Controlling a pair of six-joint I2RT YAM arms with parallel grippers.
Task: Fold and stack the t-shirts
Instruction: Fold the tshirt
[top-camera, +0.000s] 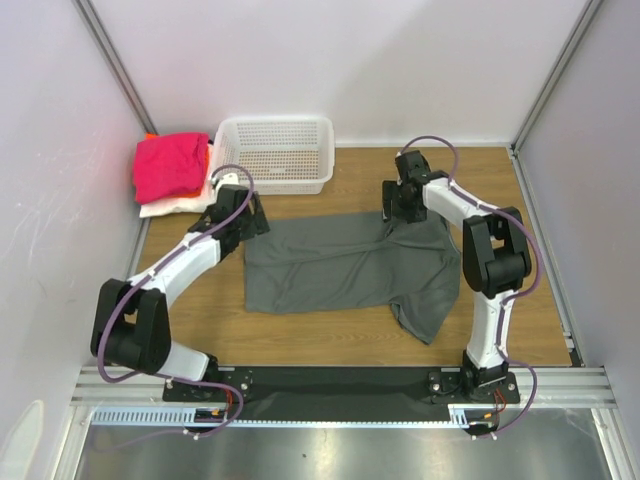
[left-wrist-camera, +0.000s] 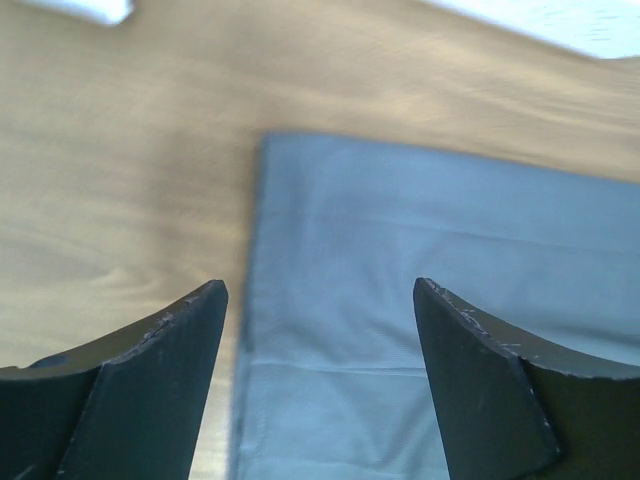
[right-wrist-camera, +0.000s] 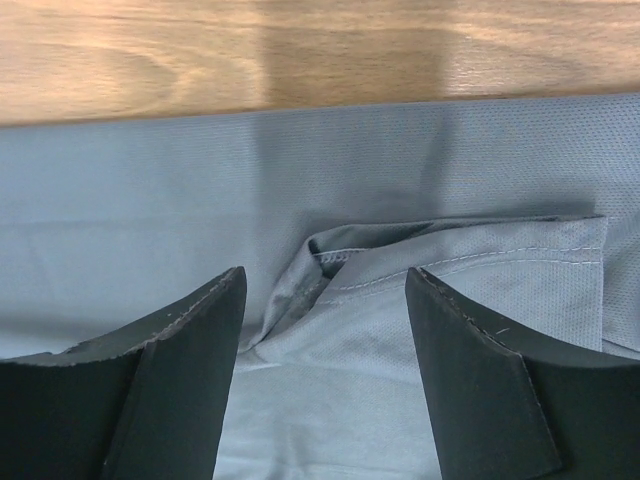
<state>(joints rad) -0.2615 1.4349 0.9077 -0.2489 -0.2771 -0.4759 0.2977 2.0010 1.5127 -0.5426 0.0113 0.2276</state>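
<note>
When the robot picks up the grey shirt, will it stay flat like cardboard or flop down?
It will probably flop: the grey shirt lies limp on the table, with a sleeve folded over itself. It looks thin, so likely light. Pushed, it would most likely bunch up rather than slide whole, since creases already show near that sleeve.

The spread-out t-shirt (top-camera: 340, 268) lies flat in the middle of the table (top-camera: 330, 345). The mesh basket (top-camera: 275, 152) sits just behind it. Left of the basket, in the far left corner, is the pile of folded shirts (top-camera: 172, 172). The left gripper (top-camera: 246, 222) is over the shirt's far left corner, and the right gripper (top-camera: 398, 212) is over its far right edge.
</note>
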